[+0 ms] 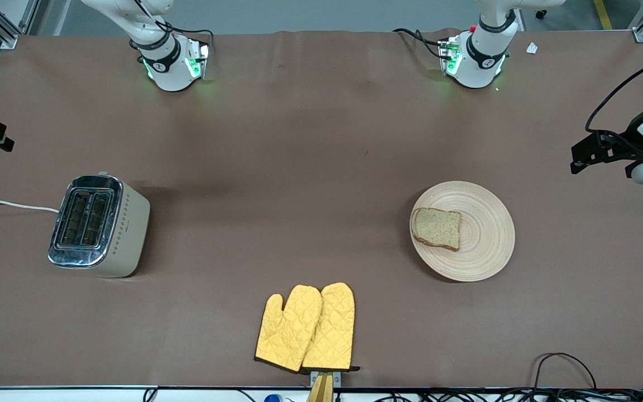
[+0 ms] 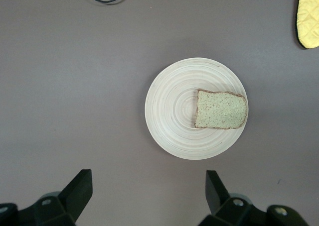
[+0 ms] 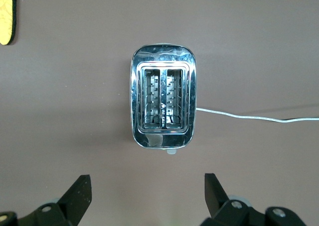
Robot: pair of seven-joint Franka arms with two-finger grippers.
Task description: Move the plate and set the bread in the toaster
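The bread (image 1: 437, 228) lies flat on the plate (image 1: 480, 251), off-centre toward the rim that faces the right arm's end of the worktop (image 1: 299, 167). It looks like a light, soft slice that would dent or tear under a hard squeeze, so the likely hold is a gentle pinch across its two flat faces near a crust edge, after tipping one edge up off the wood. The plate looks stiff, light and smooth; it probably slides easily on the worktop cover, and its thin raised rim on the bare side, away from the bread, seems the best place to grip or push.

The plate sits toward the left arm's end of the worktop. The toaster (image 1: 98, 225) stands well apart from it at the right arm's end, both slots empty and facing up, its white cord (image 1: 9, 205) trailing off the worktop edge. A pair of yellow oven mitts (image 1: 307, 328) lies between them, nearer the front camera.

The left gripper (image 2: 147, 196) hangs high over the plate, fingers (image 2: 79, 188) spread wide, holding and touching nothing. The right gripper (image 3: 145, 198) hangs high over the toaster, its fingers (image 3: 79, 193) equally wide apart and empty. Neither step of the task looks begun.
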